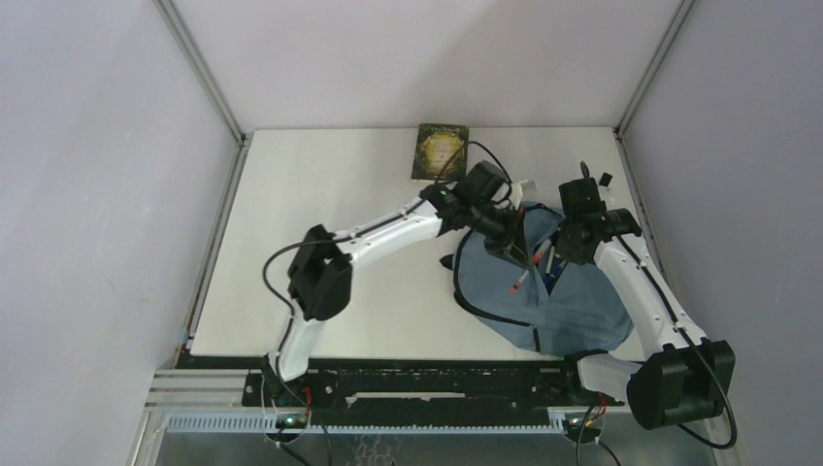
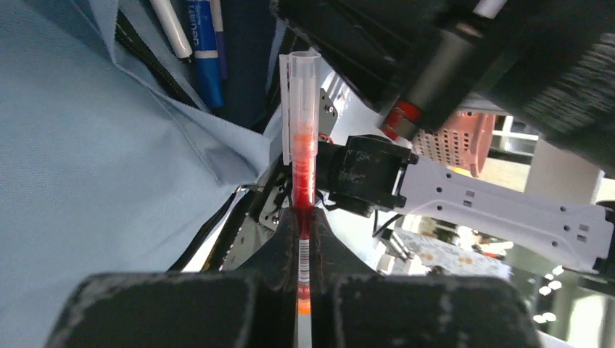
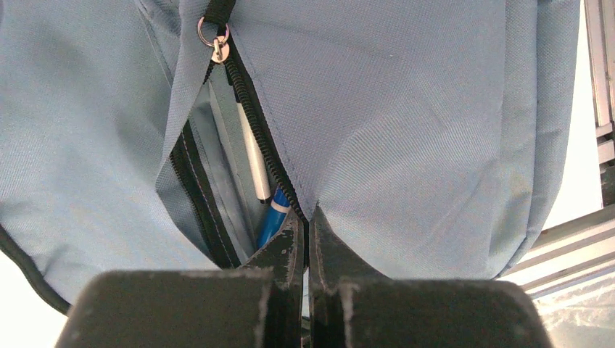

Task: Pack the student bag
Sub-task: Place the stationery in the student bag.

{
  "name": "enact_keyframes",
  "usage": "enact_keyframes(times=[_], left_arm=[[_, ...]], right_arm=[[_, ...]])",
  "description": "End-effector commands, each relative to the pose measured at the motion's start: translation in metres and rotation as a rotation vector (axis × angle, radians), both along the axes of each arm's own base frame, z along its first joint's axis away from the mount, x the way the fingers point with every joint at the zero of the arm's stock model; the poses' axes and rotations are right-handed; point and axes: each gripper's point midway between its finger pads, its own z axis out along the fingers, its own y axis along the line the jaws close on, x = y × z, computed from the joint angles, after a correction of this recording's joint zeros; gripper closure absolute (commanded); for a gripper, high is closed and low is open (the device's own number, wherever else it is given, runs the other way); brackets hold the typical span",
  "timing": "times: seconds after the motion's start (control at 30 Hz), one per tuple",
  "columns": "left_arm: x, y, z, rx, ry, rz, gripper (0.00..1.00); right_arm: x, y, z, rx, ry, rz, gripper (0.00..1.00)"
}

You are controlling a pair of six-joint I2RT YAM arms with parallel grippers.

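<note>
At right, left gripper (image 2: 304, 221) clamped on red pen (image 2: 302, 145) over student bag (image 1: 573, 301); right gripper (image 3: 307, 228) pinching bag's zip edge (image 3: 272, 156), pocket (image 3: 232, 167) gaping

The bag (image 1: 573, 301) is lying on the right of the counter (image 1: 320, 194), a book (image 1: 440, 151) sitting behind it, three pens (image 3: 255, 163) resting inside its open pocket, a fourth pen (image 2: 303, 145) hanging above the opening.

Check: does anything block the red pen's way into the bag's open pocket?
Nothing visible does. The right gripper pinches the bag's zip edge, so the pocket gapes beside the red pen; a white pen, blue marker and another pen inside leave room.
</note>
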Motion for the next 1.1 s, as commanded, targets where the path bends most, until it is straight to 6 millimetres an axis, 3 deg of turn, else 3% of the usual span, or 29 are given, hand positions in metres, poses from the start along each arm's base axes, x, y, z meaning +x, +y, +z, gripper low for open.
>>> enact_keyframes(times=[0.0,0.1,0.27,0.47,0.77,0.8,0.87,0.93,1.0,1.07], left_arm=[[-0.001,-0.025,0.007,-0.071,0.136,-0.018,1.0],[-0.003,-0.033,-0.006,-0.07,0.189,-0.025,1.0],[0.001,-0.05,-0.01,-0.098,0.229,-0.018,1.0],[0.021,-0.071,-0.02,-0.095,0.268,0.042,1.0],[0.049,-0.098,-0.053,-0.101,0.34,0.137,0.99],[0.05,-0.098,-0.054,-0.103,0.327,0.144,0.94],[0.051,-0.096,-0.053,-0.102,0.297,0.151,0.7],[0.052,-0.092,-0.048,-0.105,0.255,0.155,0.56],[0.052,-0.088,-0.04,-0.111,0.22,0.15,0.44],[0.05,-0.085,-0.033,-0.115,0.19,0.139,0.41]], right_arm=[[0.009,-0.001,0.015,0.005,-0.087,-0.001,1.0],[0.011,-0.001,0.015,0.008,-0.091,0.0,1.0],[0.012,0.001,0.013,0.02,-0.084,0.002,1.0],[0.012,0.004,0.012,0.036,-0.083,0.006,1.0],[0.01,0.003,0.013,0.031,-0.082,0.004,1.0],[0.01,0.004,0.013,0.032,-0.083,0.006,1.0],[0.009,0.004,0.013,0.03,-0.08,0.005,1.0],[0.009,0.003,0.012,0.027,-0.077,0.005,1.0],[0.009,0.003,0.012,0.028,-0.078,0.006,1.0],[0.01,0.004,0.012,0.031,-0.079,0.008,1.0]])
